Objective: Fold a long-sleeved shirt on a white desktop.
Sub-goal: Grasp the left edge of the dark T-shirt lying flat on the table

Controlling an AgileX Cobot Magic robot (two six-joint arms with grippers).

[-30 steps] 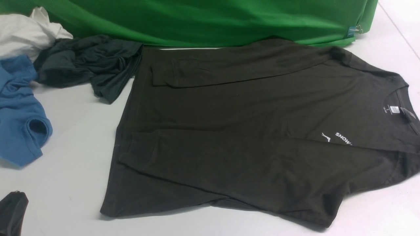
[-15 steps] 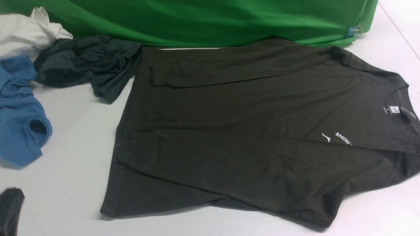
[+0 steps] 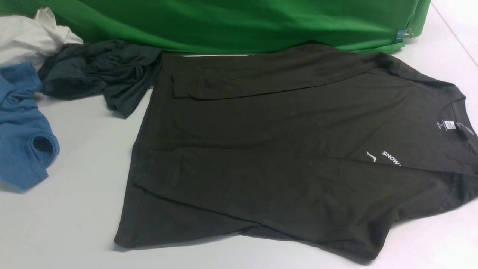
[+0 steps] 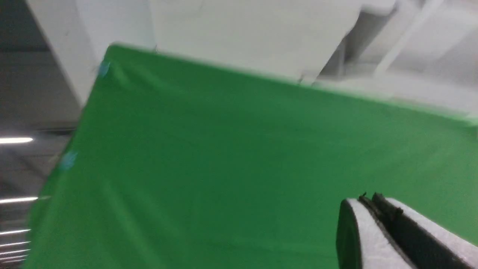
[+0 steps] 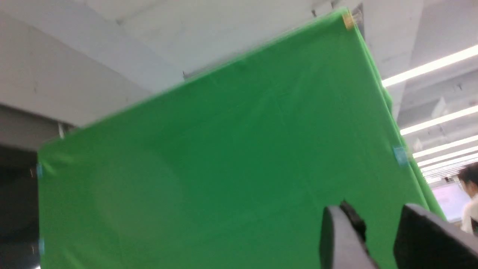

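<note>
The long-sleeved shirt [image 3: 283, 149], dark olive-brown with a white "SNOW" print and neck label at the right, lies flat on the white desktop [image 3: 74, 209] in the front view, both sleeves folded across its body. Neither gripper shows in the front view. In the left wrist view my left gripper [image 4: 369, 200] is shut with nothing between its pads, raised and facing the green backdrop [image 4: 224, 168]. In the right wrist view my right gripper [image 5: 373, 216] stands open and empty, also aimed at the backdrop [image 5: 224, 168].
A dark teal-grey garment [image 3: 101, 74], a blue garment [image 3: 22, 127] and a white cloth [image 3: 30, 37] are piled at the desktop's left rear. The green backdrop [image 3: 239, 22] hangs along the far edge, touching the shirt's far side.
The dark tip of my left gripper at the lower left corner of the front view has withdrawn out of frame. The shirt has not moved.
</note>
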